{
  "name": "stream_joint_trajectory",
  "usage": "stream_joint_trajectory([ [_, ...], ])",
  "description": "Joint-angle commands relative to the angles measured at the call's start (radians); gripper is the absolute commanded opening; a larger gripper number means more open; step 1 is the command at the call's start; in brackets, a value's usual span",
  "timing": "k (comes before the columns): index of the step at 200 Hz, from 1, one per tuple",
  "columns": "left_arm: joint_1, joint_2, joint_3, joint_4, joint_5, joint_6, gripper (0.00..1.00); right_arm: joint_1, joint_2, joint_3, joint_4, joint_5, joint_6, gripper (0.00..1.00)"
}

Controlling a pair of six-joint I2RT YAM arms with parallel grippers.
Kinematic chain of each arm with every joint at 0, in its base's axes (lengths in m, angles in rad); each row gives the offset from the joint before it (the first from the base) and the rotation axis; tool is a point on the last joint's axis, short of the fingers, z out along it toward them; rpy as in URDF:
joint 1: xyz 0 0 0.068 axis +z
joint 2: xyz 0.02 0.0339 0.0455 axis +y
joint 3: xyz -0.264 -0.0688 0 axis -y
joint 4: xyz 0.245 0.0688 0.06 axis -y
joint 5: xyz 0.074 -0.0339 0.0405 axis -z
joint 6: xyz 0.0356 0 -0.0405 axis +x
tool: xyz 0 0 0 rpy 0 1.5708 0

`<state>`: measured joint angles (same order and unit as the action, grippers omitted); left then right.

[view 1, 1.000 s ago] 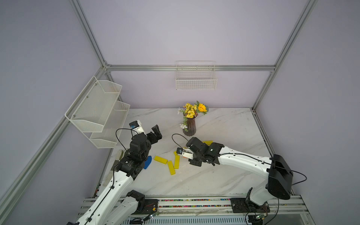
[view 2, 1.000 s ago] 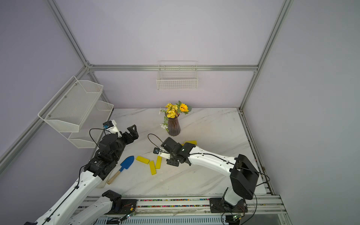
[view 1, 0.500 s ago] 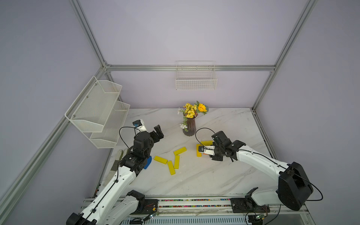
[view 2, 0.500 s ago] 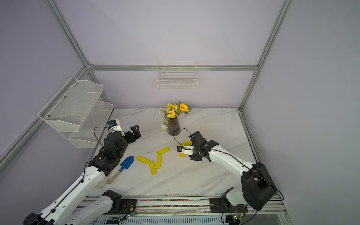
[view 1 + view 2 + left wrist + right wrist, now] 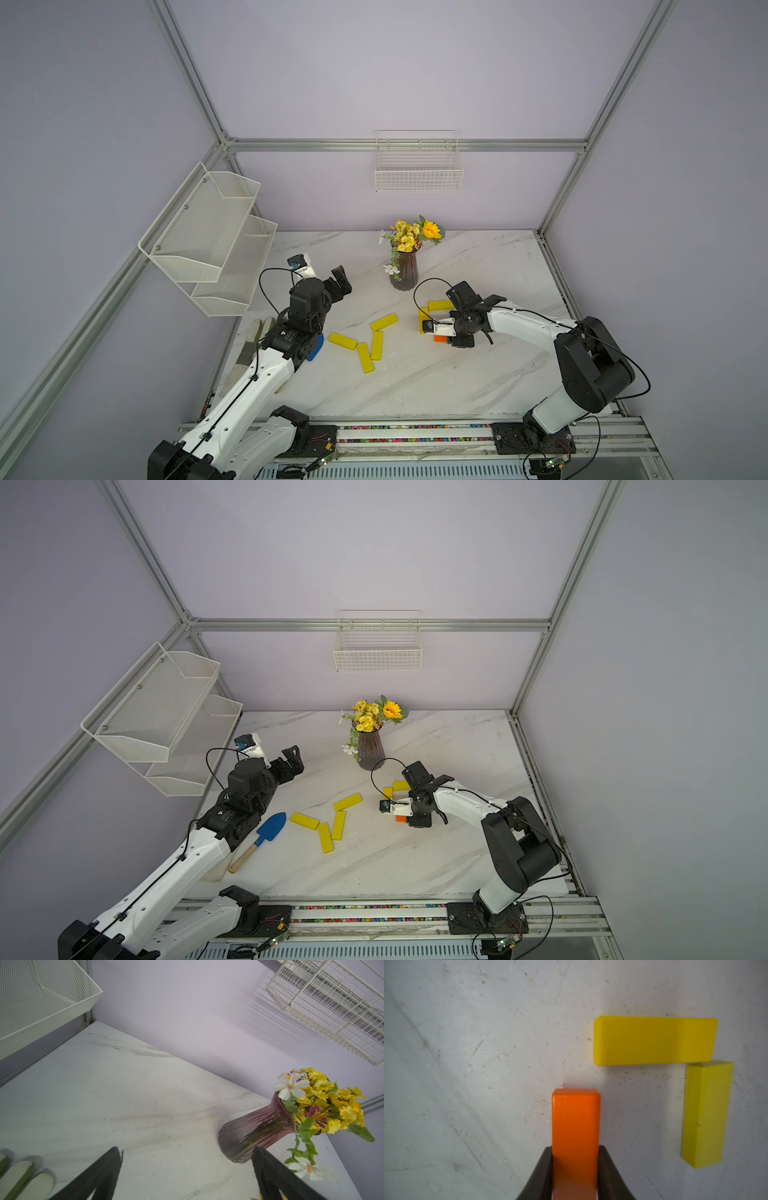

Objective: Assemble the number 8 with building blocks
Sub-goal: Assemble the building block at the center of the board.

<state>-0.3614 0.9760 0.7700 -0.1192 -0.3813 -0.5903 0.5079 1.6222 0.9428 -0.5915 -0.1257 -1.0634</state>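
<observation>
**A:** Building blocks point(image 5: 338, 825), where are they?

**B:** The orange rectangular bar point(image 5: 575, 1118) is pinched across its long sides by the right gripper point(image 5: 575, 1148), low over the white marble counter point(image 5: 478, 374). I cannot tell whether it touches. Its free end points at a yellow bar point(image 5: 654, 1041) lying crosswise, with a gap between. A second yellow bar point(image 5: 707, 1113) meets that one at a corner and runs parallel to the orange.

**A:** Room to move?

**B:** Bare counter toward the near and right edges, both well apart. Behind, a ribbed purple glass vase of yellow flowers point(image 5: 404, 272) stands near. Leftward lie four loose yellow bars point(image 5: 384, 322), then a blue trowel with wooden handle point(image 5: 272, 827).

**A:** The left gripper point(image 5: 187, 1149)?

**B:** Raised, jaws wide, holding nothing.

**A:** Any change?

**B:** A second ago the right gripper was at the loose bars. Now it is at the corner pair.
</observation>
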Motion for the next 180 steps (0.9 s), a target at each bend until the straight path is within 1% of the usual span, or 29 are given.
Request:
stream_joint_trajectory([
  [1,-0.005,-0.005,0.024,0.053,-0.001,0.015,1.0,-0.013,0.027,0.035,-0.004,-0.006,-0.024,0.07],
  [47,-0.005,-0.01,0.019,0.052,-0.006,0.02,1.0,-0.025,0.091,0.068,0.005,-0.009,-0.034,0.08],
  [96,-0.005,-0.008,0.02,0.053,-0.007,0.023,1.0,-0.034,0.127,0.08,0.014,-0.01,-0.027,0.09],
  [180,-0.005,-0.011,0.018,0.052,-0.009,0.022,1.0,-0.034,0.143,0.081,-0.004,-0.023,-0.025,0.11],
])
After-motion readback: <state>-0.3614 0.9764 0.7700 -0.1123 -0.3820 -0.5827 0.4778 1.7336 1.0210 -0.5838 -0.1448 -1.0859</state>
